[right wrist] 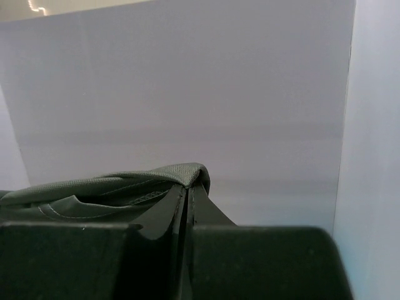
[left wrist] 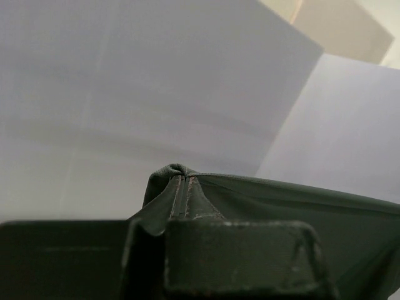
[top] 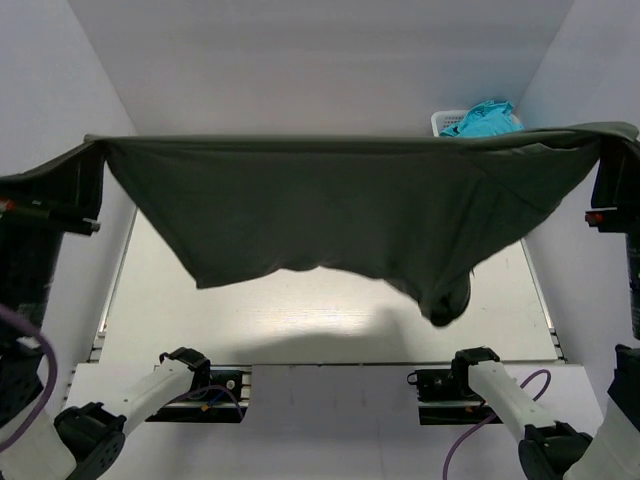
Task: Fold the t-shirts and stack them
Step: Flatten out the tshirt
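the dark charcoal t-shirt (top: 340,215) hung in the air above the table (top: 300,325), stretched wide between the two arms. its top edge was pulled into a near-straight line and the rest sagged in a loose belly toward the tabletop, with one bunched fold drooping lowest on the right. the left gripper (left wrist: 185,190) was clenched on a pinch of the cloth at a seamed edge, and the right gripper (right wrist: 189,190) was likewise clamped tight on a rolled bit of hem, its fingers pressed together with fabric between them. at the far right, a turquoise t-shirt (top: 487,118) lay heaped in the white basket (top: 443,122). the held shirt looked light, thin and limp, so it would likely drape and twist rather than hold a shape, and a shallow pinch could slip under tension. corners and seamed edges, where the cloth is doubled, seemed the safest places to grip, with the span held taut for laying it flat.
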Motion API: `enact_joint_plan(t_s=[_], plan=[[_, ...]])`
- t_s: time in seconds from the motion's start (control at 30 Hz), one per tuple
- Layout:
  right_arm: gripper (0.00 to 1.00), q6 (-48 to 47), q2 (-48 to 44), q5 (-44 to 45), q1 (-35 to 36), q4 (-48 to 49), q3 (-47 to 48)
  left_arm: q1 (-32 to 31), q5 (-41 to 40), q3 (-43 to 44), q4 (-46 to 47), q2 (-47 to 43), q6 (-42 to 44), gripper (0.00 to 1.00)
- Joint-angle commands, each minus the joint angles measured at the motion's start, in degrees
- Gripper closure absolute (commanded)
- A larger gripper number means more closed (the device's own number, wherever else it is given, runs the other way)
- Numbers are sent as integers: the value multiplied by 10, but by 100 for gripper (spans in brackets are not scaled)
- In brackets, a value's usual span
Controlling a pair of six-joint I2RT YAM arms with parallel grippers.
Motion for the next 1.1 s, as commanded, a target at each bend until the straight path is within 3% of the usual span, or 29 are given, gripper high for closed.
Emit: enact_joint_plan(t_s=[0.0, 0.23, 0.4, 0.6, 0.83, 1.07], plan=[[100, -24, -10, 9, -3, 18, 10, 6, 21, 16, -15, -6, 13, 100], [100, -31, -47, 17, -1, 51, -79, 6, 4, -26, -16, -16, 6, 100], [100, -8, -52, 19, -1, 110, -233, 6, -39, -163, 12, -16, -22, 100], [100, 25, -6, 0, -1, 177, -419, 6, -150, -340, 42, 5, -63, 100], [100, 17, 110, -26, -1, 260, -530, 6, -271, -457, 72, 132, -124, 100], [100, -14, 307, -28, -1, 314, -494, 39, -282, -408, 132, 361, -131, 100]])
